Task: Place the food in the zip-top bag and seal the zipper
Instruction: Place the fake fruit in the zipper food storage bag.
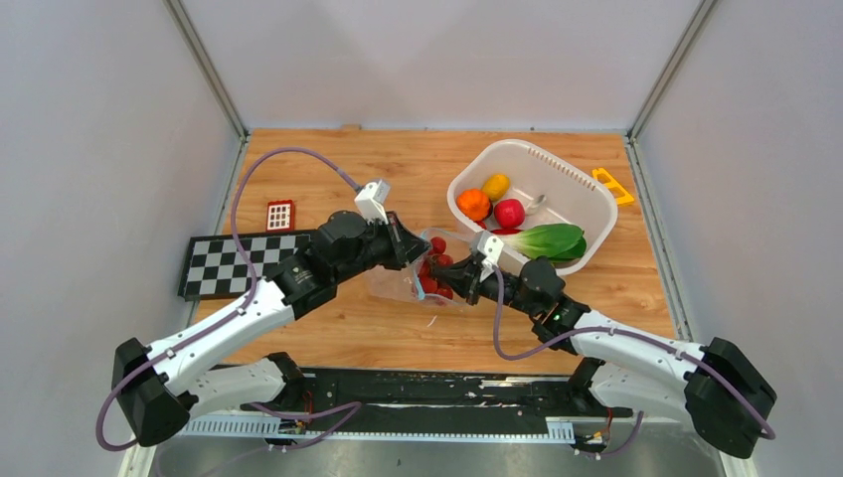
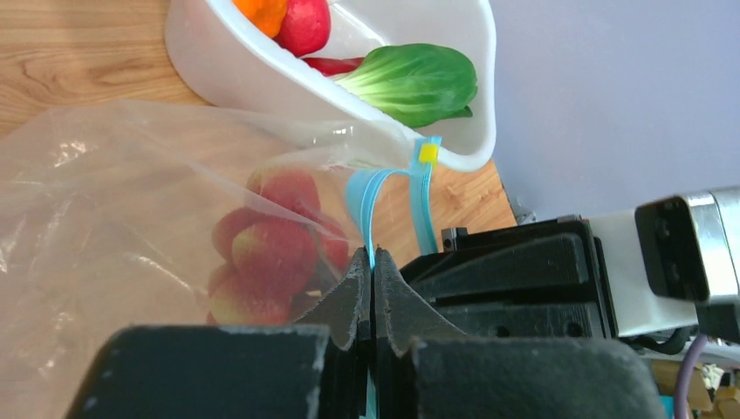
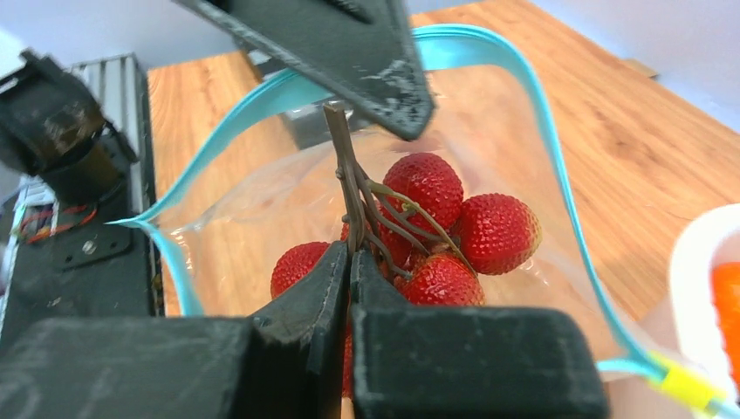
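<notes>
The clear zip-top bag [image 1: 396, 284] lies mid-table with its mouth open. My left gripper [image 1: 412, 254] is shut on the bag's teal zipper [image 2: 362, 196] and holds one lip up. My right gripper [image 1: 467, 284] is shut on the brown stem of the red lychee bunch [image 3: 436, 227], which hangs inside the open mouth, ringed by the zipper [image 3: 541, 113]. The bunch shows through the plastic in the left wrist view [image 2: 270, 244]. The tangerine [image 1: 473, 204], lemon [image 1: 495, 186] and apple [image 1: 509, 213] lie in the white basket [image 1: 527, 147]. I cannot make out the dark purple piece.
A green leafy vegetable [image 1: 547, 240] lies in the basket's near end. A checkerboard mat [image 1: 244, 263] and a small red block [image 1: 280, 215] sit at the left. A yellow piece [image 1: 612, 186] lies right of the basket. A yellow slider [image 2: 428, 153] sits on the zipper's end.
</notes>
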{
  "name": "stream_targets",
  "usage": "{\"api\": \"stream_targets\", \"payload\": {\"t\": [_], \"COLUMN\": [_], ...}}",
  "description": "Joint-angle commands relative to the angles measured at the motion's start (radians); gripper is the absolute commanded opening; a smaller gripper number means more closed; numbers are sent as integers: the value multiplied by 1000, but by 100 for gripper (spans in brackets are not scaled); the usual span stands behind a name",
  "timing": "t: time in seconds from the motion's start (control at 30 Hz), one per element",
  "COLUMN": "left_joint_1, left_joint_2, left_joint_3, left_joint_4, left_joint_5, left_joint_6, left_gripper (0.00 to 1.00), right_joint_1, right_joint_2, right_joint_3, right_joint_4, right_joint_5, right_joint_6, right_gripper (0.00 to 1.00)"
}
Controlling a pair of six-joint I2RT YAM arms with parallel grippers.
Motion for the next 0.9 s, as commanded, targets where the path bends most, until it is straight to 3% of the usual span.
{"api": "stream_targets", "payload": {"t": [0.0, 0.13, 0.37, 0.57, 0.7, 0.77, 0.8, 0.83, 0.87], "left_joint_1": [1, 1, 2, 3, 3, 3, 3, 3, 4], "left_joint_2": [-58, -87, -75, -63, -78, -85, -89, -95, -102], "left_joint_3": [6, 2, 8, -23, -29, -25, -21, -17, -14], "left_joint_4": [57, 50, 92, 186, 208, 197, 179, 156, 133], "left_joint_5": [-21, -68, -27, 30, 20, 5, -10, -24, -54], "left_joint_6": [16, 2, -56, -112, -121, -114, -107, -101, -94], "left_gripper": [0, 0, 0, 0, 0, 0, 0, 0, 0], "right_joint_1": [-6, -6, -6, -8, -8, -8, -8, -9, -9], "right_joint_2": [-19, -53, 24, 141, 194, 198, 192, 172, 142], "right_joint_3": [-13, -15, -65, -44, -30, -34, -40, -46, -46], "right_joint_4": [223, 279, 626, 832, 850, 849, 843, 820, 769], "right_joint_5": [121, 81, 141, 201, 193, 204, 218, 228, 233], "right_joint_6": [90, 83, 110, 285, 312, 318, 325, 326, 326], "right_gripper": [0, 0, 0, 0, 1, 7, 17, 40, 54]}}
